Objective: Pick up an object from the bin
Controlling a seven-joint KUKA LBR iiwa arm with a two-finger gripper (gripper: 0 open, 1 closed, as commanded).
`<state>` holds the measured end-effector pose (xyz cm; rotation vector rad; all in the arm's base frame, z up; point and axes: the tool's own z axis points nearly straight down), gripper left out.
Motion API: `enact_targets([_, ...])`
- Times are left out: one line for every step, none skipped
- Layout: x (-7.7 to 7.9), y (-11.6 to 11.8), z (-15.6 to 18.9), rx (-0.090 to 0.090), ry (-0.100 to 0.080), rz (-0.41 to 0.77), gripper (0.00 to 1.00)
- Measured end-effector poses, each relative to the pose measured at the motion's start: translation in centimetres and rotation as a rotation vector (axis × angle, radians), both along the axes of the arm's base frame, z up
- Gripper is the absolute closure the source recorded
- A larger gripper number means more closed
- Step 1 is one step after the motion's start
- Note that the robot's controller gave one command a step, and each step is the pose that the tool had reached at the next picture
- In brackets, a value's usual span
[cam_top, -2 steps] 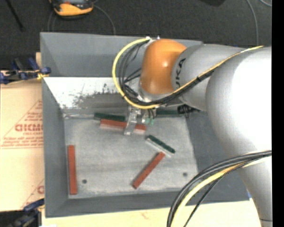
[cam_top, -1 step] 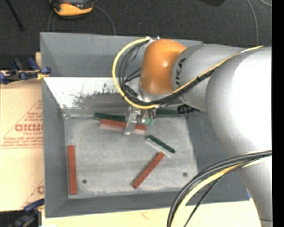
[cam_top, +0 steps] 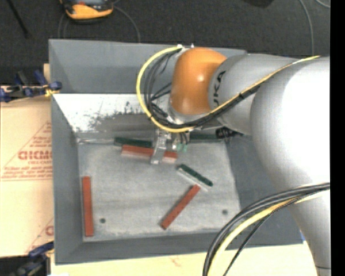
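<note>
Looming nearest the lens, lower right: the pale bulk of the arm (cam_top: 287,131), with yellow-edged cables (cam_top: 259,211) slung across it. Then, left to right across the grey bin (cam_top: 66,171): a left red-brown bar (cam_top: 87,206) laid along the left wall, well apart from the rest. Towards the far wall, a crosswise red-brown bar (cam_top: 135,150) with a dark green bar (cam_top: 129,142) just behind it. Low over the right end of that crosswise red-brown bar, at bar height, the end effector (cam_top: 159,154), hung beneath the orange wrist cover (cam_top: 195,85). How far open, and whether anything gripped: cannot tell from this angle. Further right and nearer, a short green bar (cam_top: 194,175) on the slant, and just below it a slanted red-brown bar (cam_top: 180,207), their ends close together.

Judged step: the grasp itself, on the crosswise bar, with nothing lifted clear yet. Next move, by that reading: a firm close across the bar's narrow width, then a straight lift, without dragging the green neighbour along.
</note>
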<state>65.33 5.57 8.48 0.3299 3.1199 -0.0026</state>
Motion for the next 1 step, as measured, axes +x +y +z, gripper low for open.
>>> enact_targets([-1.25, 0.96, 20.86, 0.000, 0.002, 0.224, 1.00])
